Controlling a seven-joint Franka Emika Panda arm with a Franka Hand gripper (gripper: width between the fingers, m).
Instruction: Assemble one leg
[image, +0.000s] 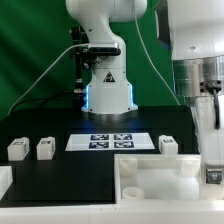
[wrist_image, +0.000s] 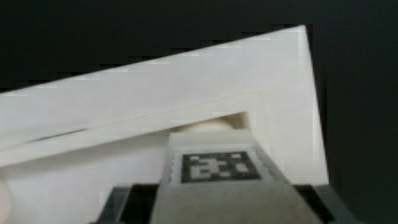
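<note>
Green curtain (image: 30, 50) hanging across the back, folds catching soft light, filling the exterior view's left and showing again past the middle. Down below, a black tabletop (image: 60, 120) stretches wide, matte and dark. Lying flat on it, the marker board (image: 113, 142), white with its dark blue tags, sits near the centre. Lighting is even and bright, no hard shadows.
</note>
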